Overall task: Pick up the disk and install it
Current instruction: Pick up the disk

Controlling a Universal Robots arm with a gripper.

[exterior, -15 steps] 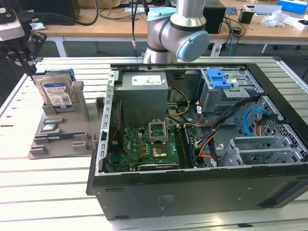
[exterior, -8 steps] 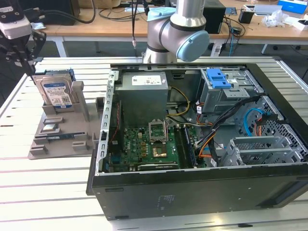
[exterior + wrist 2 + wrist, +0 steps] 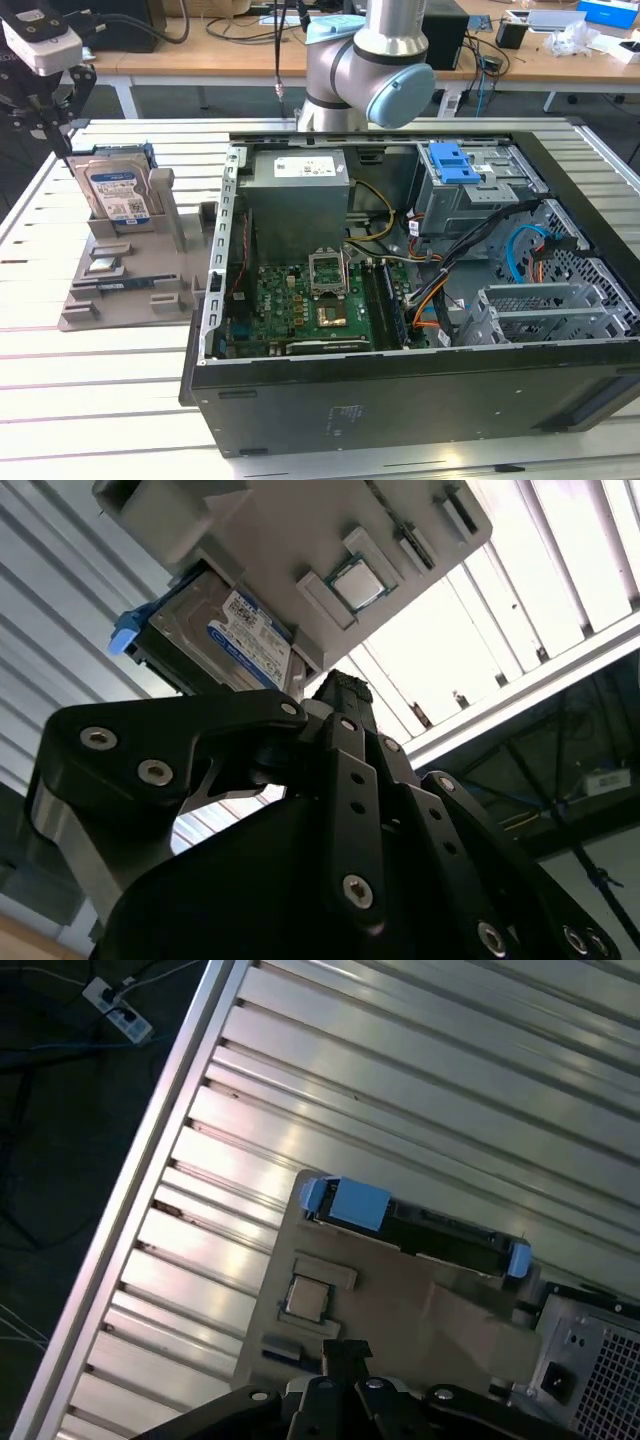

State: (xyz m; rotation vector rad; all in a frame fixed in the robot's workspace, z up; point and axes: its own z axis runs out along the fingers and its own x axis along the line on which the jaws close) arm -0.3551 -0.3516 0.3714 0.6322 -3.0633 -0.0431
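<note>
The disk (image 3: 118, 190) is a silver hard drive with a blue-and-white label and blue rails. It stands upright in a slot of a grey holder (image 3: 120, 275) on the table, at the exterior view's left. My gripper (image 3: 64, 148) hangs just above and to the left of the disk's top edge, apart from it. Its black fingers look closed together and hold nothing. The second wrist view has the disk's label (image 3: 225, 630) beyond the gripper (image 3: 345, 688). In the first wrist view the disk's top edge (image 3: 420, 1228) lies past the gripper (image 3: 346, 1350).
An open computer case (image 3: 400, 385) fills the middle and right of the table. Inside are a grey power-supply box (image 3: 300, 200), a motherboard (image 3: 310, 300) and a grey drive cage with a blue latch (image 3: 455, 165). The holder also carries a small chip (image 3: 305, 1298). The arm's base (image 3: 365, 60) stands behind the case.
</note>
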